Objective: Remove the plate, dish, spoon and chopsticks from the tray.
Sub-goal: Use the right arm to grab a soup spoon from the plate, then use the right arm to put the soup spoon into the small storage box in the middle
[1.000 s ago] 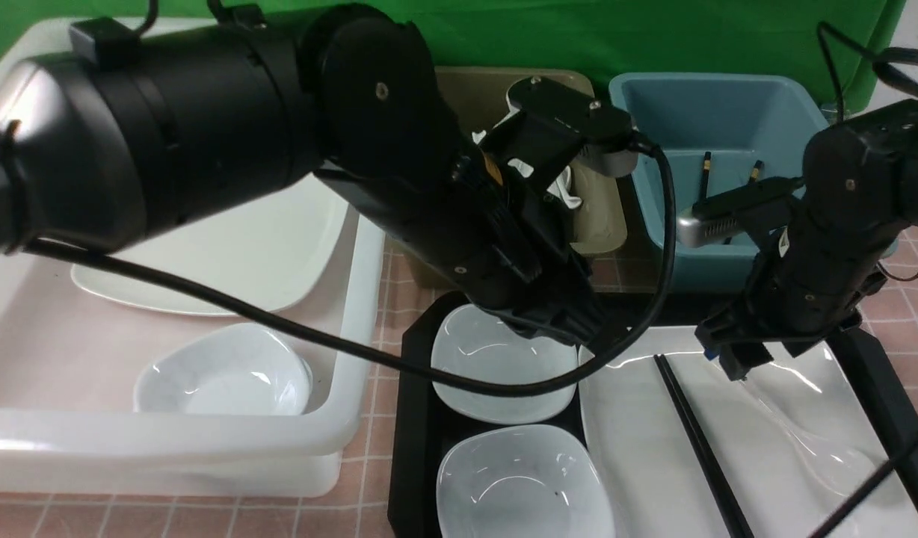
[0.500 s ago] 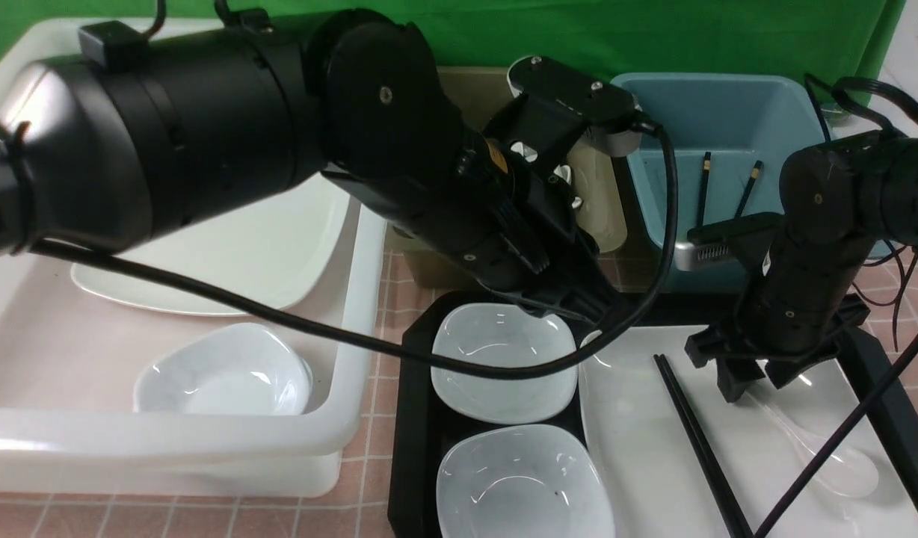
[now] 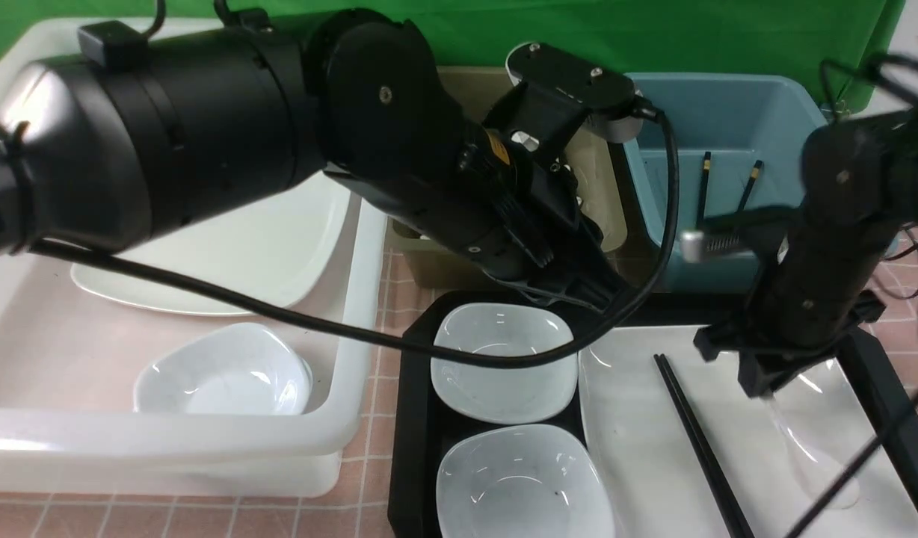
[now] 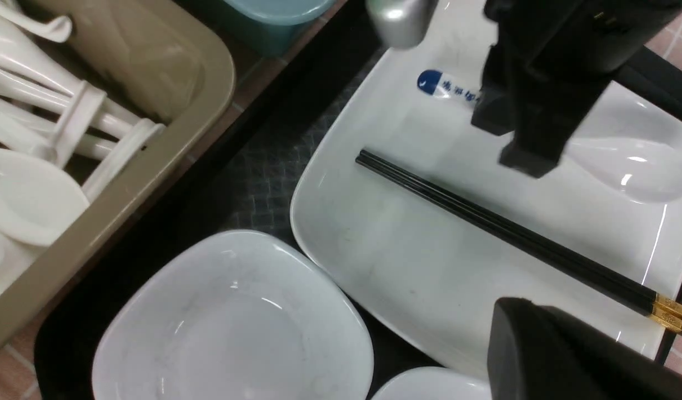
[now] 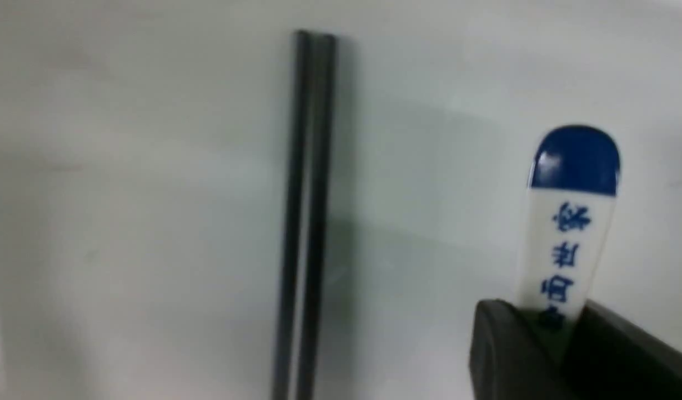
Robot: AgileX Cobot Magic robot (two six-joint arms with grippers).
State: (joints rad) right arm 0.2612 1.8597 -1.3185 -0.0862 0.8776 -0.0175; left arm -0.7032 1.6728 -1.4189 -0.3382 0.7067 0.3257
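ok so status rn, using the black tray (image 3: 410, 418) as the landmark. Nothing's fully cleared off it afaict. Big white plate (image 3: 631, 448) is still sitting on the right part of the tray, w/ the black chopsticks (image 3: 700, 441) lying on it untouched. Spoon (image 5: 568, 222) is over that same plate, and the right gripper (image 5: 532, 319) has its handle pinched btwn the fingers, a bit below the blue tip. So spoon = grabbed but not delivered. Can't tell for sure if it's lifted off the plate.

Two small white dishes, the far one (image 3: 504, 359) and the near one (image 3: 526, 482), are on the left part of the tray, so dish part = not done either. There's another small dish (image 3: 227, 373) in the white tub (image 3: 354, 299) left of the tray, no clue if that counts as progress tbh.

Left gripper (image 3: 616, 299) is above the far side of the tray, fingers pressed together, nothing visibly held.

Left to do imo: spoon into prob the brown bin (image 3: 605, 194) beyond the tray (white spoons in there), chopsticks into the blue bin (image 3: 728, 97) next to it, then dishes + plate, prob to the tub. Basically early days, spoon's the only one in progress.
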